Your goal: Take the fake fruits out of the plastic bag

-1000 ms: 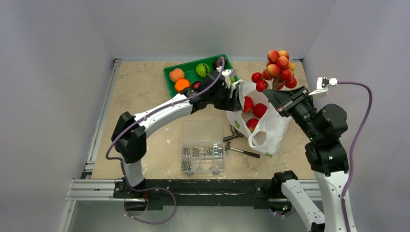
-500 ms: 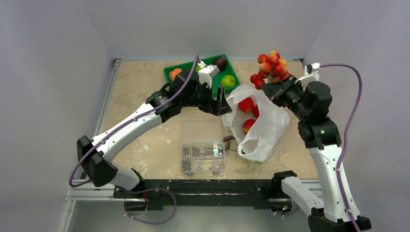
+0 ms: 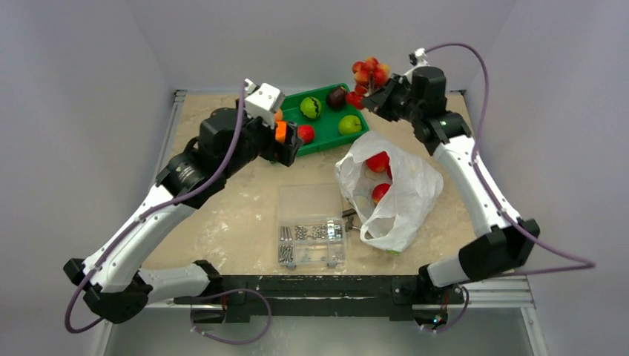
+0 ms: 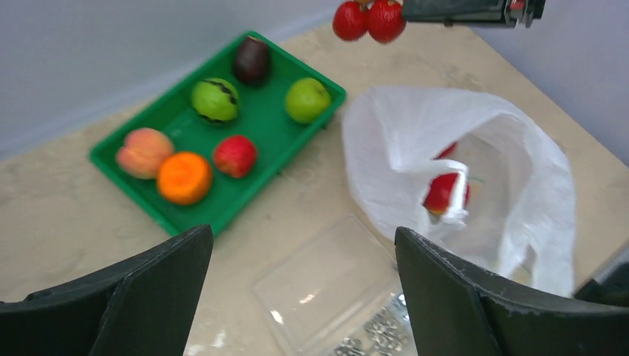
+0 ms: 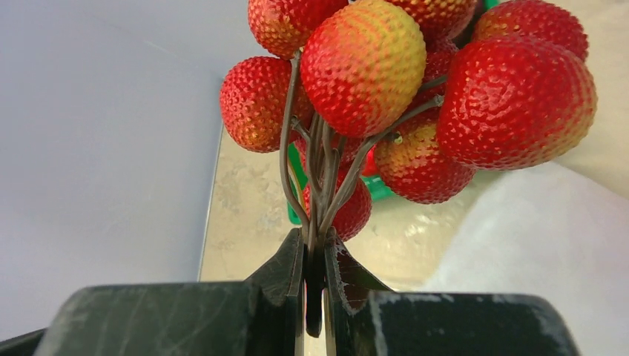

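Fingers on the right (image 5: pixel 285 278) pinch a fruit bunch (image 5: pixel 363 67) by its stems while left fingers (image 4: pixel 141 297) spread wide and empty.

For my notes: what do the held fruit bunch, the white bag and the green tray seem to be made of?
Fruit bunch: likely moulded plastic, with pimpled skin and thin wiry stems.
Bag: thin translucent plastic film, crinkled.
Tray: probably rigid plastic, smooth and evenly green.

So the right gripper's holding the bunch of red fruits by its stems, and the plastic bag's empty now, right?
Not quite: the plastic bag is not empty. The top external view shows at least two red fruits inside it. The right gripper does hold the bunch by its stems.
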Motion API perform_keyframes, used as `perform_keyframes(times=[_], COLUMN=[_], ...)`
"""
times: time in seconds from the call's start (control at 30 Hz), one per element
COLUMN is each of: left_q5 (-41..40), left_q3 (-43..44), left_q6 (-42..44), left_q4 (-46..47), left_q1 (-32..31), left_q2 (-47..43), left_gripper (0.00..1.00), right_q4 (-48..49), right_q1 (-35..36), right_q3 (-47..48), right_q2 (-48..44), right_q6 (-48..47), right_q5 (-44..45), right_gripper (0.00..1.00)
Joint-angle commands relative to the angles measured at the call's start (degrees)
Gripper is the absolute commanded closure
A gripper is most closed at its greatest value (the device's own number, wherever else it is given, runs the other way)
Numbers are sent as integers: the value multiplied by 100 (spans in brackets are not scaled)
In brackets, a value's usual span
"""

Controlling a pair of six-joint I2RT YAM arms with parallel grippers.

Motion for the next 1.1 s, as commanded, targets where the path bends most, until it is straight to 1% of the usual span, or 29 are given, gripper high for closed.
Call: perform_keyframes(times=[0.0, 0.1, 0.17, 0.33, 0.4, 0.43, 0.5, 0.63, 0.83, 1.07], left_q5=[-1555, -1791, -1953, -2180, -2300, -2384, -2498, -2440, -2336, -2236], left_q3=[-597, -1274, -1678, -2143, -2288, -2335, -2379, -2548, -2588, -2596], left_q6=[963, 1235, 1345, 1254, 1385, 1470, 1543, 1555, 1508, 1466], left_q4=[970, 1600, 1982, 2215, 2367, 2435, 2481, 2614, 2612, 2598], left_q1=[102, 139, 141, 179, 193, 194, 202, 211, 210, 210], left_q2=[-549, -787, -894, -1052, -1098, -1104, -1128, -1300, -1292, -1185], left_gripper=[6, 6, 5, 6, 6, 6, 6, 6, 6, 6], right_q4=[153, -305, -710, -1703, -1934, -1998, -1988, -1946, -2079, -2049], right_q1=[658, 848, 921, 1091, 1170, 1195, 1244, 1363, 1562, 1590], right_q3=[1172, 2052, 2802, 4306, 4683, 4773, 4775, 4693, 4931, 4961], right_q2=[948, 1846, 2558, 3854, 4214, 4344, 4502, 4774, 5264, 5441], right_q6=[-523, -746, -895, -1351, -1547, -1601, -1664, -1697, -1784, -1831], right_q5=[662, 1093, 1387, 2164, 2492, 2652, 2706, 2768, 3110, 3264], right_gripper=[100, 100, 100, 100, 100, 100, 100, 100, 88, 74])
